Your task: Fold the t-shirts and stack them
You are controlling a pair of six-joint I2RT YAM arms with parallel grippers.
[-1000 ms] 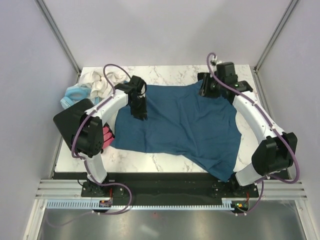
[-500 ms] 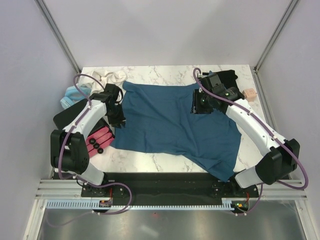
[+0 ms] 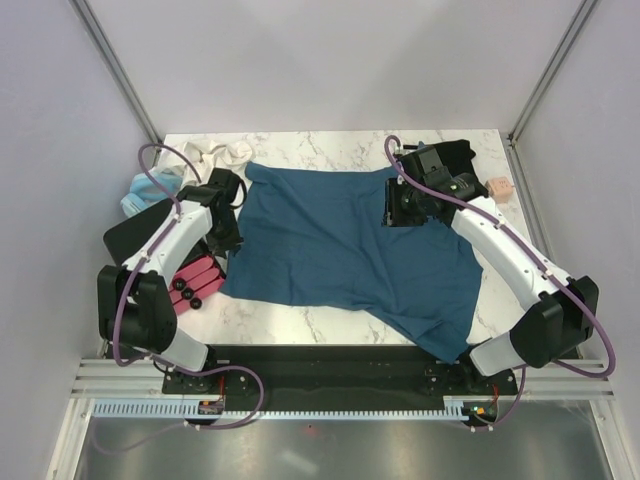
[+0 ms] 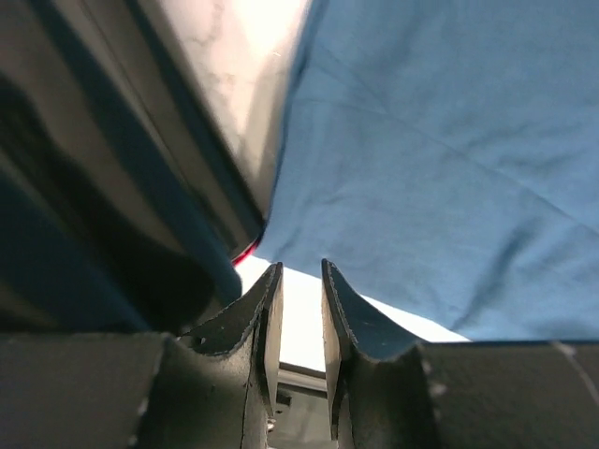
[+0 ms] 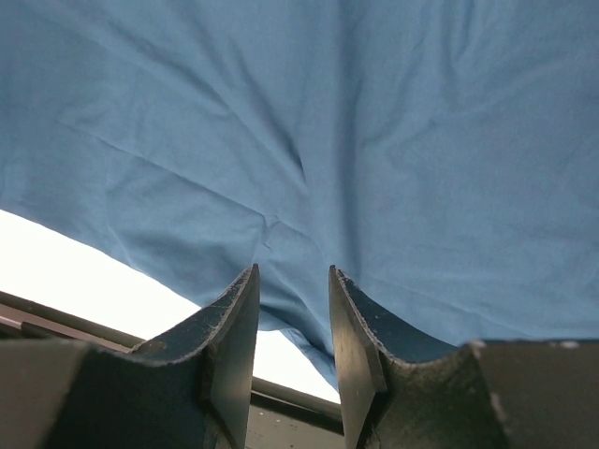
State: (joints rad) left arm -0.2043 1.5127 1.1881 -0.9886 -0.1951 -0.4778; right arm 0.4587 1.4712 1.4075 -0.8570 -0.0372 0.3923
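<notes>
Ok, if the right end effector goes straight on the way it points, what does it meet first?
The teal-blue t-shirt, filling the view just ahead of the right end effector; exact depth unclear.

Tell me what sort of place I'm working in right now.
Probably a lab test cell, not a home: a marble-look table boxed in by plain pale walls and metal frame posts, with two arms bolted to a black base plate at its near edge.

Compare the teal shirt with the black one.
The teal shirt lies spread across the middle of the table; the black shirt sits folded at the far right corner. The teal shirt shows almost whole; the black shirt is partly hidden behind the right arm. Both lie on the table, only the black one folded.
</notes>
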